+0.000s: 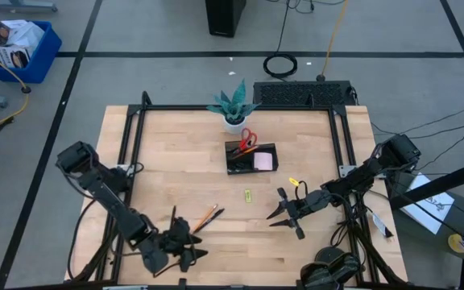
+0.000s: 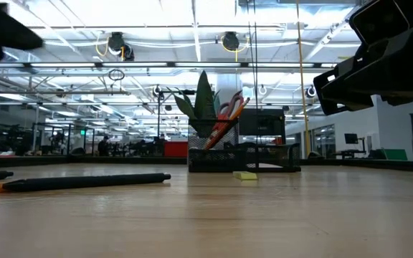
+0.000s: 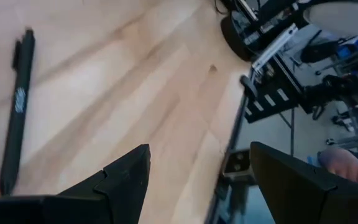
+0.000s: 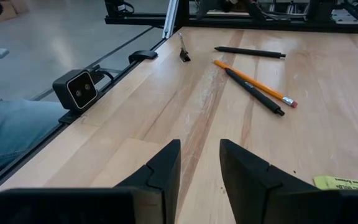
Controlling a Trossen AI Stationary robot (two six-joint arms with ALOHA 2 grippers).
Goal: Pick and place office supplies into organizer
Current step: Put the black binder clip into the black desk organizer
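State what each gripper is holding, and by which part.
Nothing is held. The left gripper stands open over bare table; the right gripper also has an empty gap between its fingers.

Pale wood-grain counter, streaked lighter and darker in long bands. Black organizer at frame centre, holding red-handled scissors and a pink sticky-note pad. Teal striped leaves over a white pot just above. Yellow-green block below centre. Orange pencil with pink eraser, beside black pens. Black on both arms' tools: left tool, right tool. Blue bin at upper left. Grey floor crossed by black lines.
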